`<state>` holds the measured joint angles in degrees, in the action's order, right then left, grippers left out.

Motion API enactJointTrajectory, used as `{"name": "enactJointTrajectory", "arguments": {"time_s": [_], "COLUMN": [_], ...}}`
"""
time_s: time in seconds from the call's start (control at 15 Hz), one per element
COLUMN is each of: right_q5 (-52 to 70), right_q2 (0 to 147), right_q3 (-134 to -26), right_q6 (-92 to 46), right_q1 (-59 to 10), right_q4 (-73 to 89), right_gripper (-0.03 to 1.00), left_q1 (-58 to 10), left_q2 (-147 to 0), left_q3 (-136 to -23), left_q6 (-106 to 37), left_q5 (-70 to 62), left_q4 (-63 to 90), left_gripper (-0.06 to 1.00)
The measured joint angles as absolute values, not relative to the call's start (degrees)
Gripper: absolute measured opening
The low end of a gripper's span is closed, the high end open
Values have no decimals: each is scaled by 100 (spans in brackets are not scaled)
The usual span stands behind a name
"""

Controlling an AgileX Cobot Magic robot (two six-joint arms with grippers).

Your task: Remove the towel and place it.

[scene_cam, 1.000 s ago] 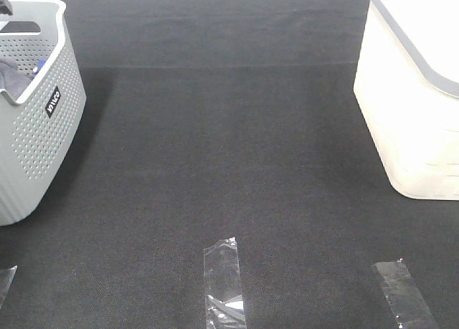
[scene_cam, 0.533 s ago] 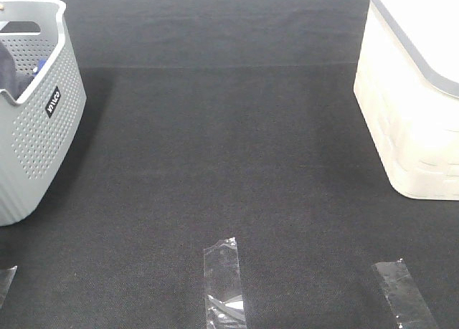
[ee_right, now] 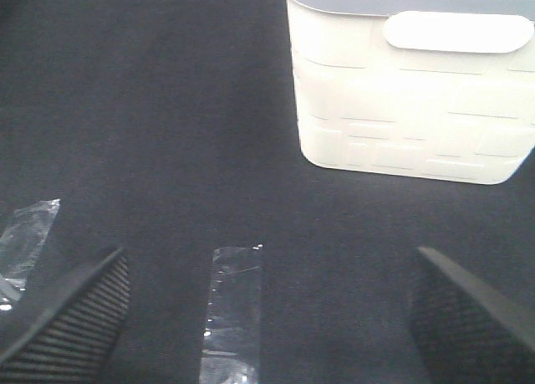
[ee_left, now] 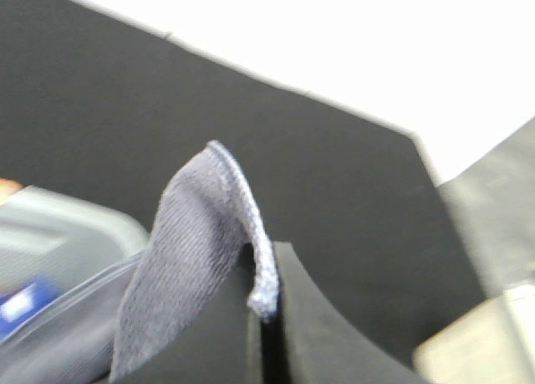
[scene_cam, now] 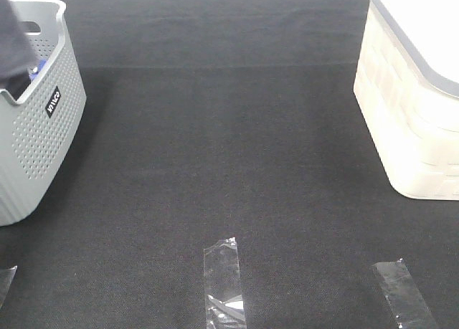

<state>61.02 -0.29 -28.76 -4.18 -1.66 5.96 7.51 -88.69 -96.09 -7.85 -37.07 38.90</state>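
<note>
The grey-lavender towel rises out of the grey perforated basket at the far left of the exterior view and runs off the top edge. In the left wrist view my left gripper is shut on a hemmed fold of the towel, held above the basket rim. My right gripper is open and empty, well above the black mat. Neither gripper shows in the exterior view.
A white lidded bin stands at the right and also shows in the right wrist view. A bright blue cloth lies in the basket. Clear tape strips lie on the black mat near the front.
The towel has been lifted up from inside the basket; it now hangs as a tall column above the rim. The right side has not changed.
</note>
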Motion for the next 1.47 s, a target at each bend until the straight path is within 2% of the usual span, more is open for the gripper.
{"name": "enactJointTrajectory", "arguments": {"time_s": [0.13,0.33,0.6,0.87,1.27,1.47], "right_q5": [6056,5615,4761,4400,2527,1209], "right_q2": [149,1049,2555,4389,6108,6727], "right_q3": [-2882,-2985,-3117,-4211,-4670,-4670], "right_q6": [-424,-951,-2796,-4320,-4234,-3827], "right_q1": [-166,-166,-539,-1364,-3358,-3747], "right_q4": [877,1633,3352,3925,2773,2676], "right_gripper": [81,74,71,71,67,67], "left_q1": [596,-92,-1169,-2005,-2928,-3226], "left_q2": [-8778,-8761,-8761,-8944,-9689,-9809], "left_q3": [-9609,-9609,-9609,-9609,-9609,-9609], "left_q6": [-1352,-1770,-2051,-2103,-2103,-2103], "left_q5": [-3461,-3060,-2286,-1782,-1387,-1192], "left_q4": [4693,5053,5094,5094,5048,5036], "left_gripper": [0,0,0,0,0,0]}}
